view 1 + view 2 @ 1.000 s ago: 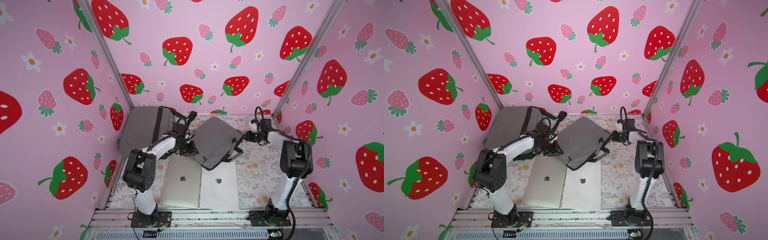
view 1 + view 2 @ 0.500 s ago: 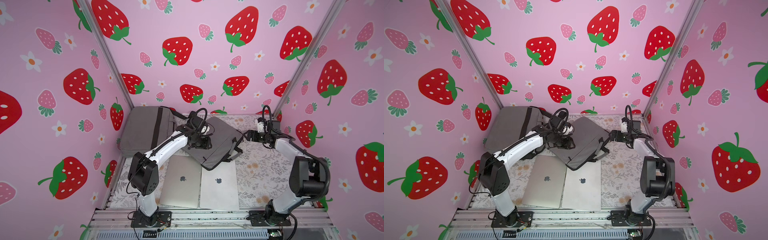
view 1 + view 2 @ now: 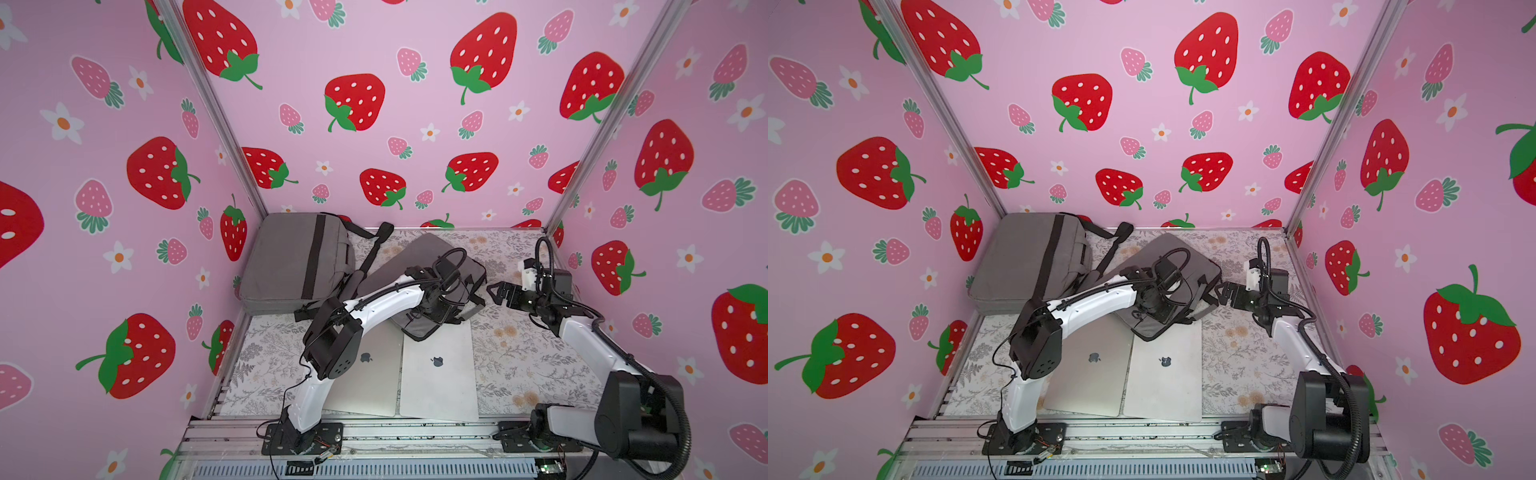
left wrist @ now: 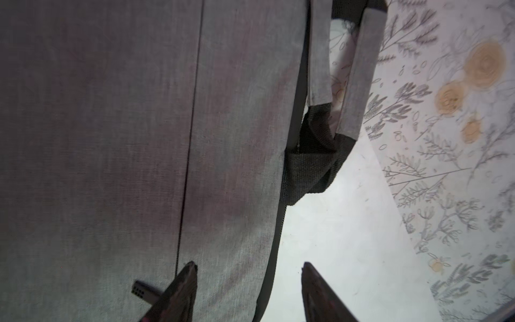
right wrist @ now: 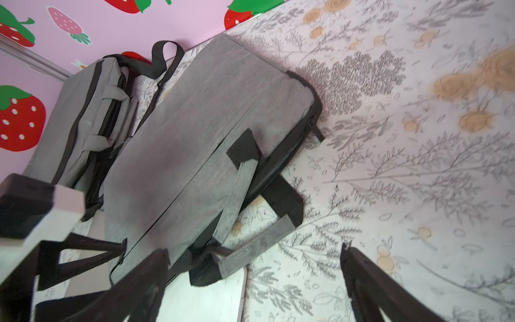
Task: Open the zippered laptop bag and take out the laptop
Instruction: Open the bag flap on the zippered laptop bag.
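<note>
Because the laptop bag (image 3: 409, 259) lies on the surface (image 3: 519, 353) with its handle edge facing them, the right fingers (image 5: 133, 290) stand wide open and empty just beside that edge, likely for the zip pull (image 5: 318, 133), while the left fingers (image 4: 178, 295), parted and empty, hover above its panel.

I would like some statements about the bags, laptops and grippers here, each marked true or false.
1. Two silver laptops lie side by side on the table. True.
2. The right gripper grasps a bag handle. False: it is open, beside the middle bag, holding nothing.
3. The middle bag rests partly on the laptops. True.
4. Only one grey bag is present. False: a second bag lies in the back corner.
5. The left gripper is shut. False: its jaws stand apart above the middle bag.
</note>
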Controlling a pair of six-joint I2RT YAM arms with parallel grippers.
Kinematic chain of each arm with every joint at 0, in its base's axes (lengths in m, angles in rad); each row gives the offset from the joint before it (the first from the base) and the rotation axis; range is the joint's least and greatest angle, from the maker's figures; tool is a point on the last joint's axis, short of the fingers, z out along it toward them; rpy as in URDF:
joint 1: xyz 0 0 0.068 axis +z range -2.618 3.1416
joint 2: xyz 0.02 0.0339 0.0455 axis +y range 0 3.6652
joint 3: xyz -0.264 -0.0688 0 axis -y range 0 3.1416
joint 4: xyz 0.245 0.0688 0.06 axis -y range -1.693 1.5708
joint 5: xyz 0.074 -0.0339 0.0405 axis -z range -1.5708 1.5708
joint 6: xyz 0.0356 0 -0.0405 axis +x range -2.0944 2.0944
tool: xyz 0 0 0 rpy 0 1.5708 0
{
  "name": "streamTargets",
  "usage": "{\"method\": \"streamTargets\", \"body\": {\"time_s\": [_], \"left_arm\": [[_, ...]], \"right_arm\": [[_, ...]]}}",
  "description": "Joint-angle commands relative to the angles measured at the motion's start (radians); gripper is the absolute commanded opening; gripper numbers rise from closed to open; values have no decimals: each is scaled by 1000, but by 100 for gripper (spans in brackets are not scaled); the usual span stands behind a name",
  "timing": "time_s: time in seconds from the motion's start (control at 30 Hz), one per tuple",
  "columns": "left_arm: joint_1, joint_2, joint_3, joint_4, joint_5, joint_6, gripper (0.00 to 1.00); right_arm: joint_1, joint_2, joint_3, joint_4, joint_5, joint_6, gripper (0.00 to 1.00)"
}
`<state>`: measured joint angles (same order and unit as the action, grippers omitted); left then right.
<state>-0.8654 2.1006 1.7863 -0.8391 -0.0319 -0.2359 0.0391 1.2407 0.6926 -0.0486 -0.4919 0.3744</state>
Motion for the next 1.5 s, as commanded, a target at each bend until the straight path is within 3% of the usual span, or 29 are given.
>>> {"method": "streamTargets", "body": {"time_s": [0.0,0.33,0.5,0.7,0.8,1.07,1.1,1.47], "left_arm": [[-33,27,64,-55,-110,13,62],[-71,134,117,-76,-260,7,64],[-75,165,142,-86,-278,3,64],[-68,157,128,-81,-322,-28,46],[-53,138,117,-67,-280,-36,25],[-15,119,142,-86,-171,-32,7],[-8,118,149,-87,-144,-30,1],[97,1,249,-65,107,-55,0]], "right_arm": [[-3,-78,-69,49,-37,68,99],[-2,-269,-216,10,0,95,100],[-3,-323,-253,20,6,114,100],[-2,-351,-288,56,-11,157,100],[-2,-337,-315,115,-41,199,100],[-2,-265,-318,185,-86,272,100],[-2,-248,-313,194,-92,289,100],[27,-7,-262,421,-166,545,86]]}}
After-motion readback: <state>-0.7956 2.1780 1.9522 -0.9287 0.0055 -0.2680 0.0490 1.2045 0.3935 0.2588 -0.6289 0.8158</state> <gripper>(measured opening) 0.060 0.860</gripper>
